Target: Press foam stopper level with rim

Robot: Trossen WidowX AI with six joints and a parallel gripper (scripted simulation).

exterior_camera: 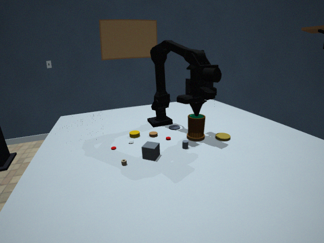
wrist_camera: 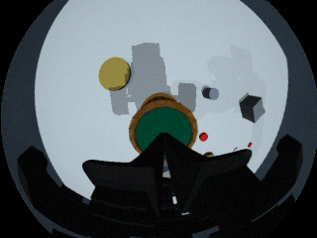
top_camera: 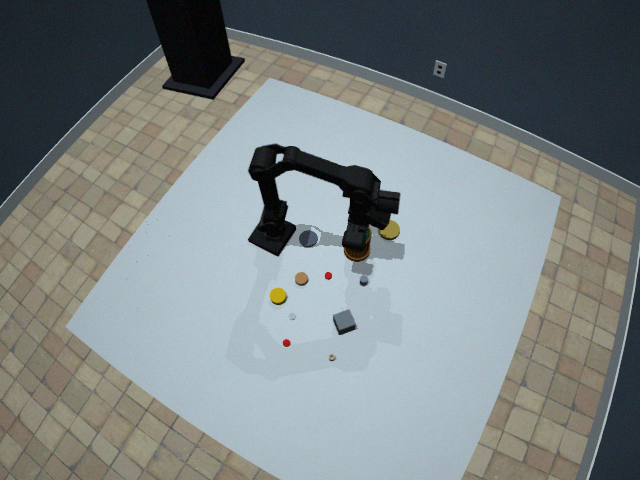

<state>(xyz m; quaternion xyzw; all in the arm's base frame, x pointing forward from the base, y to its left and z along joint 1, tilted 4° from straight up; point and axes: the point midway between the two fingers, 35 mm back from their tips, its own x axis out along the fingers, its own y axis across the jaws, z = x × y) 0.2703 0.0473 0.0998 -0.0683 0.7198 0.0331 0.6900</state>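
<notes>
A brown jar stands upright on the white table, right of the arm's base. It also shows in the top view and in the wrist view. A green foam stopper fills its mouth, and its top shows about at the rim. My gripper is shut and empty, pointing straight down. Its fingertips rest on the middle of the stopper's top. In the top view the gripper hides most of the stopper.
A dark yellow disc lies right of the jar. A small grey cylinder and a grey cube stand in front of it. Yellow and tan discs, two red buttons and small pieces lie to the left. A grey disc lies by the base.
</notes>
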